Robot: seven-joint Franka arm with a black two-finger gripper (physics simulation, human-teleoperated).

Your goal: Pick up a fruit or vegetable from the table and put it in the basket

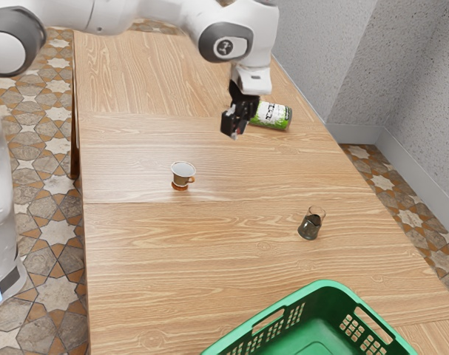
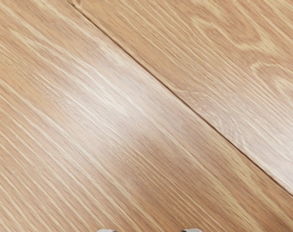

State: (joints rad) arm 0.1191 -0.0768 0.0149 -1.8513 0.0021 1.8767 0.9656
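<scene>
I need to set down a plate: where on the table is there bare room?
The table is bare between the cup and the basket, and between the cup and the glass. It looks crowded around the can, with the gripper close by in the exterior view.

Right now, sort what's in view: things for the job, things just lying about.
For the job:
- green plastic basket
- wooden table

Just lying about:
- brown cup with orange handle
- small glass, dark inside
- green-and-white cylindrical can, on its side
</scene>
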